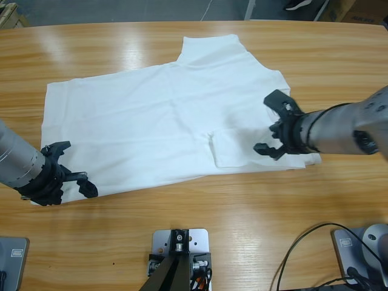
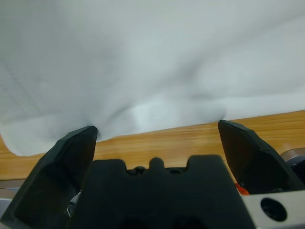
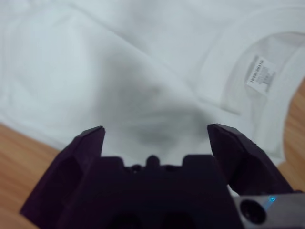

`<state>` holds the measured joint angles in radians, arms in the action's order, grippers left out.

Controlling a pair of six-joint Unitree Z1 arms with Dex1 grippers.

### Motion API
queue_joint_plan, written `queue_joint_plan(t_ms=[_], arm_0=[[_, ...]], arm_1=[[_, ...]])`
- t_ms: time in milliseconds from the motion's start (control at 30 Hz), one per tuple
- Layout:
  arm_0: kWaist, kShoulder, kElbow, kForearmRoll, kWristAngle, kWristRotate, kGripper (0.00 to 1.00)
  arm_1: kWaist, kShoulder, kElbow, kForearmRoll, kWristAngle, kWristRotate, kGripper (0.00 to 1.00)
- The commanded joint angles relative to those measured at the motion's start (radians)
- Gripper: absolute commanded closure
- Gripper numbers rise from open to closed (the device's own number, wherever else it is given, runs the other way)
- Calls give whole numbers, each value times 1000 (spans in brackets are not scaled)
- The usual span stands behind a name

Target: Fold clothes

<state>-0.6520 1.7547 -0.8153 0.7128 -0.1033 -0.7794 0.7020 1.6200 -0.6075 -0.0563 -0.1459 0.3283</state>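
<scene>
The clothes, a single white T-shirt [image 1: 151, 115], lie spread flat on the wooden table [image 1: 242, 206]. One sleeve [image 1: 212, 48] points to the far edge and the other sleeve [image 1: 233, 148] is folded in over the body. My left gripper [image 1: 73, 168] is open at the shirt's near left corner, and the left wrist view shows the shirt's edge [image 2: 152, 57] just ahead of the gripper [image 2: 157, 129]. My right gripper [image 1: 271, 123] hangs open over the shirt's right end. There the collar and neck label [image 3: 259, 74] lie just past the gripper [image 3: 155, 129].
Bare wood runs along the near side of the table and around both ends of the shirt. A black cable [image 1: 303, 248] loops at the near right corner. Grey floor shows beyond the far edge of the table.
</scene>
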Motion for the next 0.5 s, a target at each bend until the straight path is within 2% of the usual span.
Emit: queue_joint_plan(t_ms=[33, 133, 333, 500], arm_0=[[-12, -15, 28, 21, 1, -29, 0], [-12, -26, 31, 31, 1, -27, 0], [-17, -25, 33, 52, -9, -33, 0], [-47, -24, 38, 57, -9, -71, 0]], arm_1=[[-42, 116, 27, -38, -24, -19, 147], [-52, 118, 12, 115, -24, -2, 147], [-52, 95, 20, 178, -30, 31, 147], [-52, 91, -26, 343, 23, 138, 147]])
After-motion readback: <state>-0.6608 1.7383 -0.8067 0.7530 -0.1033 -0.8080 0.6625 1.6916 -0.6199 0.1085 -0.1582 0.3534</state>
